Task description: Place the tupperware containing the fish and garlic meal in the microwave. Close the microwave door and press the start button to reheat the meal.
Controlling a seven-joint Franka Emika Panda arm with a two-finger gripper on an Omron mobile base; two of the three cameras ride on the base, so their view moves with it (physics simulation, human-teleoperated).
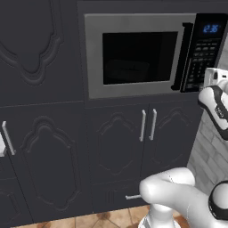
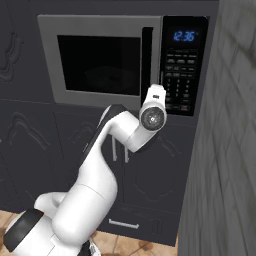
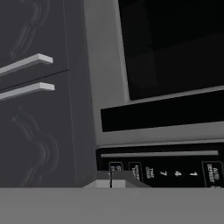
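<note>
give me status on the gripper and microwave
Gripper shut, tips at the black keypad panel. Silver-grey microwave door closed, blue display lit. Nothing blocking the panel.

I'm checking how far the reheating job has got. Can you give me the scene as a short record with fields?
microwave door: closed, flush with the front, dark window
black handle: vertical, at the door's right edge
control panel: right of the door, blue display lit
gripper: shut, fingertips at the panel's lower buttons
tupperware: not discernible through the dark window
cabinet doors: below the microwave, closed, two silver handles
start button: whether it is pressed cannot be told
</note>
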